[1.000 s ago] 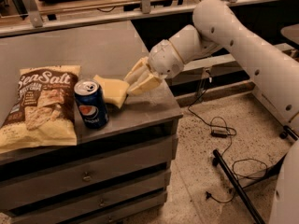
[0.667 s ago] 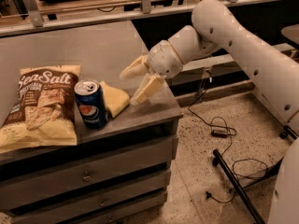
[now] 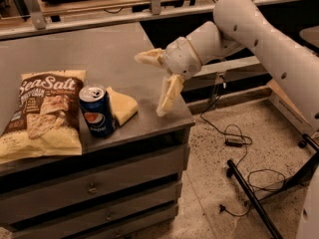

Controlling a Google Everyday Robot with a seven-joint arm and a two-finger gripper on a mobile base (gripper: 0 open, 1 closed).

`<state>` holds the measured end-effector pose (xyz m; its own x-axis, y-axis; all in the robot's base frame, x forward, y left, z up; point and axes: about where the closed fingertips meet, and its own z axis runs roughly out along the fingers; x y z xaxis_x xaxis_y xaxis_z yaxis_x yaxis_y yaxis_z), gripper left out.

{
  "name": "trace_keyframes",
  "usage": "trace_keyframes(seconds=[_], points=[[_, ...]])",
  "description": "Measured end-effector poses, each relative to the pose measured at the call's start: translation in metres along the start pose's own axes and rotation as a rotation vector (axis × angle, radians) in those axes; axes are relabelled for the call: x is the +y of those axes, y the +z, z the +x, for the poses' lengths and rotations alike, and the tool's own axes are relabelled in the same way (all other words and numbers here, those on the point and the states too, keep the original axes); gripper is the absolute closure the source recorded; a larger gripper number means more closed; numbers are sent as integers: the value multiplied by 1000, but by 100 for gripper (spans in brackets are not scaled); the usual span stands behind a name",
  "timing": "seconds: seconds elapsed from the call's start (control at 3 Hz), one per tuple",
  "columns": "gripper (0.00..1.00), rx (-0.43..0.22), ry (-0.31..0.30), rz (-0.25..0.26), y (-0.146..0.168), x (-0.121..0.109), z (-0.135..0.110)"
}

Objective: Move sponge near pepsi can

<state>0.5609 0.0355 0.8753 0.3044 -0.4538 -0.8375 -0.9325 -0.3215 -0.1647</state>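
hand: the hand [image 3: 148,86] hangs just over the right end of the counter, a bit to the right of the sponge and not touching it

fingers: the two pale fingers [image 3: 169,91] are spread wide apart with nothing between them. one points left and back, the other slants down toward the counter's front right corner

sponge: the pale-yellow sponge [image 3: 122,105] sits flat on the counter, tucked right up against the right side of the pepsi can, looks like it's touching or as good as

pepsi can: the pepsi can [image 3: 97,111] is standing upright near the front edge, logo facing out, silver top showing

chip bag: big Sea Salt chip bag [image 3: 45,113] lying flat just left of the can, its bottom edge hanging slightly over the front

counter: grey counter [image 3: 99,54] with drawers [image 3: 99,183] under it, and the back half is bare

arm: fat white arm [image 3: 249,29] comes in from the upper right

floor: speckled floor on the right with black cables [image 3: 234,138] trailing around
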Motion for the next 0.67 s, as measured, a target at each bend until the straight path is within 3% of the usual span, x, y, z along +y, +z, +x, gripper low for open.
trace_keyframes(seconds=[0.33,0.67], points=[[0,7,-29,67,-38,-4,-17],[0,6,-40,84,-45,-7,-22]])
